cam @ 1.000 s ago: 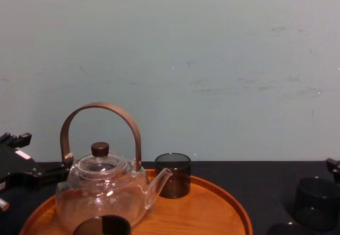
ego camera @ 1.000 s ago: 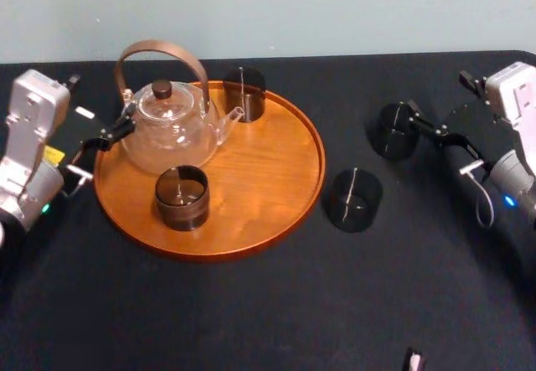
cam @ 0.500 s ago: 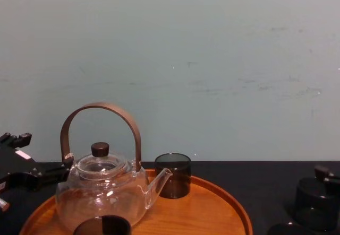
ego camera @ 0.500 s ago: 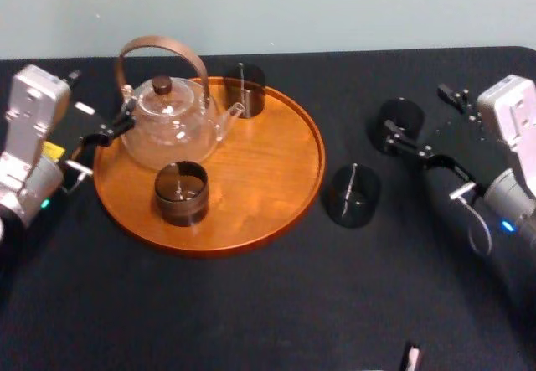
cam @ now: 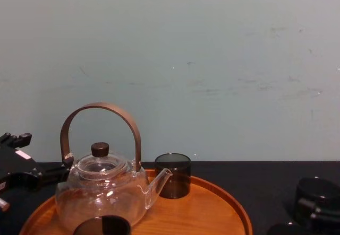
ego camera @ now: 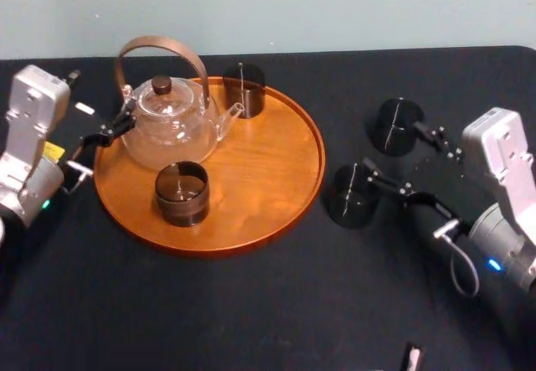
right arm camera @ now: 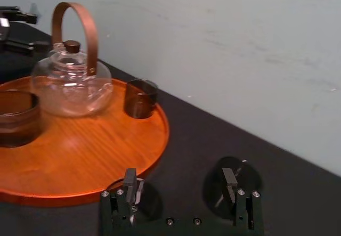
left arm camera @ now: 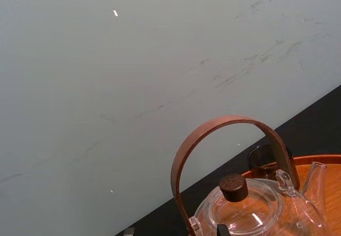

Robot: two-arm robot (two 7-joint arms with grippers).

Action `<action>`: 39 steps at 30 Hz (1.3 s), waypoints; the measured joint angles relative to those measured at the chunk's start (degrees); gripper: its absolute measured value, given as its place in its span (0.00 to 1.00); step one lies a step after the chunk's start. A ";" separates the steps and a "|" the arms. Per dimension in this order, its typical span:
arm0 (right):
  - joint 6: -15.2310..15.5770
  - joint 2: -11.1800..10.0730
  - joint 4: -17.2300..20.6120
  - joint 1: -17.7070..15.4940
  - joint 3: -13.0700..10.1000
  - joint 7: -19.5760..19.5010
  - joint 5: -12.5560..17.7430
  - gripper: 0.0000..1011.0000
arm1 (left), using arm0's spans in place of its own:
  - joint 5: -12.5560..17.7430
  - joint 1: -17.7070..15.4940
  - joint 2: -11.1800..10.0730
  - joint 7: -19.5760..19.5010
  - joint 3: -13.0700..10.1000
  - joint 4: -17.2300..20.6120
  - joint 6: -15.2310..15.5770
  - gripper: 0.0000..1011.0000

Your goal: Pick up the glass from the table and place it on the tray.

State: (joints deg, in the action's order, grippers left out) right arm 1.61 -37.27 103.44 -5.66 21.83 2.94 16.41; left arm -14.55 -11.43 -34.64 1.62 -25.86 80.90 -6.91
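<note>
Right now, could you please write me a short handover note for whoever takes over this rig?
Right gripper: open, holding nothing, low over the table, one finger by each of the two loose glasses.
Left gripper: open, idle at the tray's left edge beside the teapot.
Things: the tray carries the teapot and two glasses. The nearer glass stands on the table just off the tray's right rim, the farther glass beyond it.
Done: approach only.
Left: grasp a table glass, lift it, set it on bare tray.
</note>
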 joint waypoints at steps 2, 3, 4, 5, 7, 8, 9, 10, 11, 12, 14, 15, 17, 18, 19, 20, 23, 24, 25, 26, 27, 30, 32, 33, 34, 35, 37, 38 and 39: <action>0.16 0.34 -0.05 -0.23 0.03 0.49 0.21 0.99 | 0.00 0.00 0.00 0.00 0.00 0.00 0.00 0.99; 0.30 0.63 -0.12 -0.47 0.03 0.93 0.41 0.99 | 0.00 0.00 0.00 0.00 0.00 0.00 0.00 0.99; 0.34 0.78 -0.17 -0.61 0.03 1.17 0.51 0.99 | 0.00 0.00 0.00 0.00 0.00 0.00 0.00 0.99; 0.38 0.91 -0.22 -0.73 0.03 1.38 0.57 0.99 | 0.00 0.00 0.00 0.00 0.00 0.00 0.00 0.99; 0.43 1.26 -0.28 -1.07 0.03 1.97 0.67 0.99 | 0.00 0.00 0.00 0.00 0.00 0.00 0.00 0.99; 0.44 1.36 -0.29 -1.19 0.02 2.18 0.69 0.99 | 0.00 0.00 0.00 0.00 0.00 0.00 0.00 0.99; 0.48 1.57 -0.29 -1.43 0.00 2.51 0.70 0.99 | 0.00 0.00 0.00 0.00 0.00 0.00 0.00 0.99; 0.52 1.68 -0.29 -1.55 -0.01 2.66 0.70 0.99 | 0.00 0.00 0.00 0.00 0.00 0.00 0.00 0.99; 0.56 1.80 -0.29 -1.65 -0.03 2.82 0.70 0.99 | 0.00 0.00 0.00 0.00 0.00 0.00 0.00 0.99; 0.66 2.01 -0.29 -1.83 -0.07 3.13 0.71 0.99 | 0.00 0.00 0.00 0.00 0.00 0.00 0.00 0.99; 0.77 2.24 -0.32 -2.02 -0.17 3.45 0.71 0.99 | 0.00 0.00 0.00 0.00 0.00 0.00 0.00 0.99; 0.85 2.43 -0.37 -2.19 -0.29 3.63 0.71 0.99 | 0.00 0.00 0.00 0.00 0.00 0.00 0.00 0.99; 0.92 2.62 -0.43 -2.38 -0.46 3.76 0.70 0.99 | 0.00 0.00 0.00 0.00 0.00 0.00 0.00 0.99; 0.97 2.73 -0.46 -2.47 -0.56 3.83 0.70 0.99 | 0.00 0.01 0.00 0.00 0.00 0.00 0.00 0.99; 1.10 2.95 -0.51 -2.66 -0.78 3.91 0.61 0.99 | 0.00 0.00 0.00 0.00 0.00 0.00 0.00 0.99; 1.16 3.07 -0.54 -2.73 -0.88 3.94 0.56 0.99 | 0.00 0.00 0.00 0.00 0.00 0.00 0.00 0.99; 1.32 3.47 -0.78 -2.94 -1.18 4.25 0.32 0.99 | 0.00 0.00 0.00 0.00 0.00 0.00 0.00 0.99; 1.35 3.58 -0.86 -2.97 -1.21 4.40 0.26 0.99 | 0.00 0.00 0.00 0.00 0.00 0.00 0.00 0.99; 1.43 3.80 -1.05 -3.01 -1.25 4.69 0.14 0.99 | 0.00 0.00 0.00 0.00 0.00 0.00 0.00 0.99; 1.49 3.91 -1.14 -3.02 -1.29 4.87 0.09 0.99 | 0.00 0.00 0.00 0.00 0.00 0.00 0.00 0.99; 1.54 4.01 -1.24 -3.03 -1.34 5.02 0.04 0.99 | 0.00 0.00 0.00 0.00 0.00 0.00 0.00 0.99; 1.64 4.47 -1.71 -3.05 -1.50 5.67 -0.07 0.99 | 0.00 0.00 0.00 0.00 0.00 0.00 0.00 0.99; 1.69 4.86 -2.10 -3.02 -1.64 6.11 -0.20 0.99 | 0.00 0.00 0.00 0.00 0.00 0.00 0.00 0.99; 1.71 5.00 -2.22 -3.01 -1.67 6.27 -0.24 0.99 | 0.00 0.00 0.00 0.00 0.00 0.00 0.00 0.99; 1.73 5.11 -2.35 -3.00 -1.71 6.38 -0.28 0.99 | 0.00 0.00 0.00 0.00 0.00 0.00 0.00 0.99; 1.75 5.33 -2.57 -2.99 -1.82 6.68 -0.37 0.99 | 0.00 0.00 0.00 0.00 0.00 0.00 0.00 0.99; 1.80 5.66 -2.85 -3.00 -1.97 7.05 -0.53 0.99 | 0.00 0.00 0.00 0.00 0.00 0.00 0.00 0.99; 1.82 5.78 -2.96 -3.00 -2.03 7.15 -0.58 0.99 | 0.00 0.00 0.00 0.00 0.00 0.00 0.00 0.99; 1.84 5.89 -3.09 -3.01 -2.09 7.27 -0.64 0.99 | 0.00 0.00 0.00 0.00 0.00 0.00 0.00 0.99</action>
State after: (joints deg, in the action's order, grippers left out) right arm 3.44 -31.38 100.35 -8.67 19.75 10.21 15.76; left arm -14.55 -11.43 -34.65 1.62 -25.86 80.90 -6.91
